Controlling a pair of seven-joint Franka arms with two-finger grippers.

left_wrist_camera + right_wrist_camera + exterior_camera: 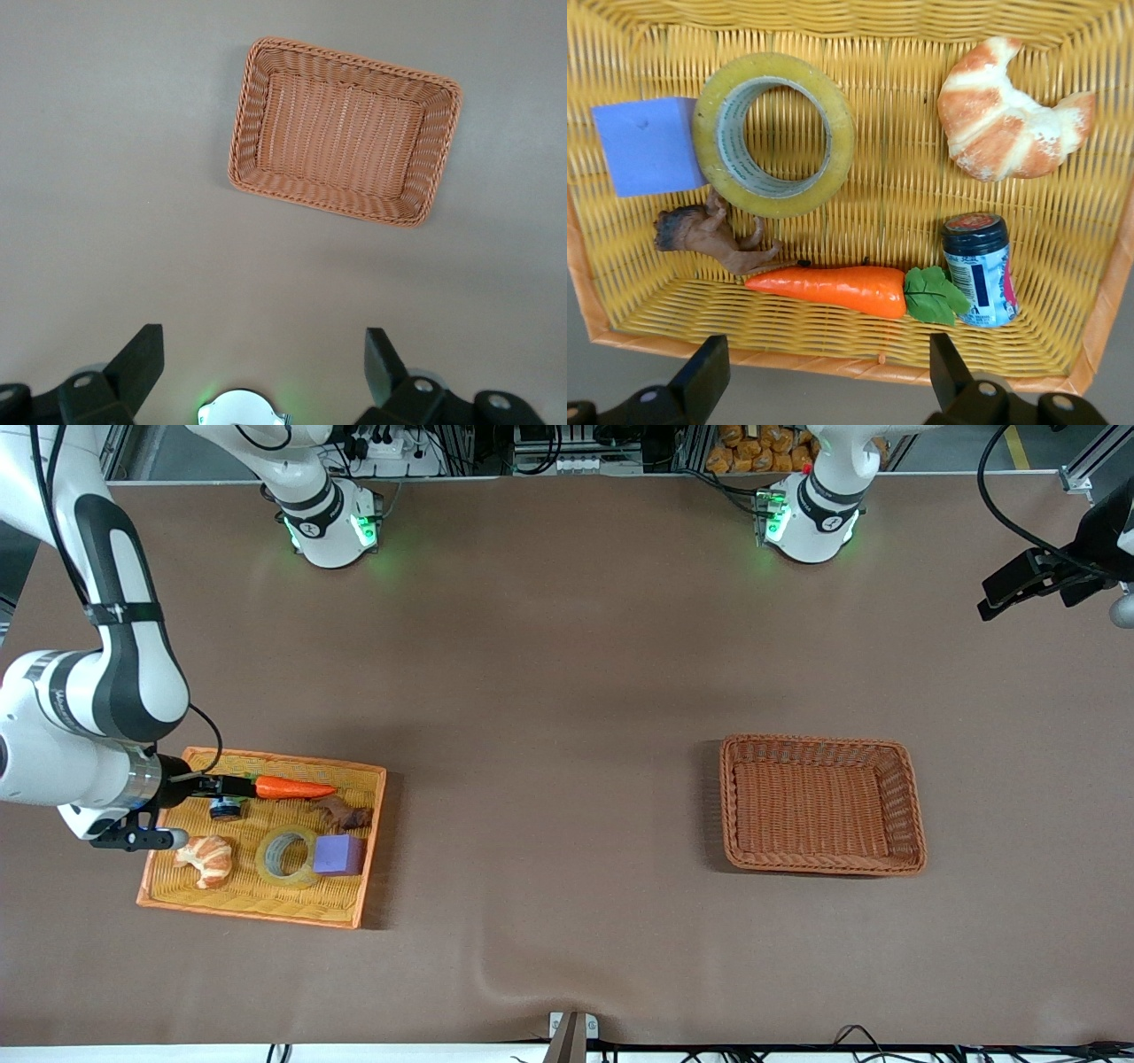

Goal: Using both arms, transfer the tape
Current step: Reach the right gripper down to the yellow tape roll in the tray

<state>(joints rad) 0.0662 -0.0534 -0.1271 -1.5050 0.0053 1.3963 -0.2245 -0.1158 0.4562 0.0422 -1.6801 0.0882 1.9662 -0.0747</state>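
The tape (264, 863), a yellowish translucent ring, lies flat in the yellow wicker tray (257, 901) toward the right arm's end of the table, between a croissant (206, 859) and a purple cube (338, 855). In the right wrist view the tape (837, 142) lies untouched in the tray (833, 53). My right gripper (226, 785) hangs open and empty (826, 347) over the tray's rim beside the carrot. My left gripper (997, 598) is open and empty (263, 335), up in the air over bare table at the left arm's end.
The tray also holds a carrot (833, 288), a brown toy animal (713, 235) and a small jar (979, 270). An empty brown wicker basket (819, 741) stands toward the left arm's end and also shows in the left wrist view (345, 60).
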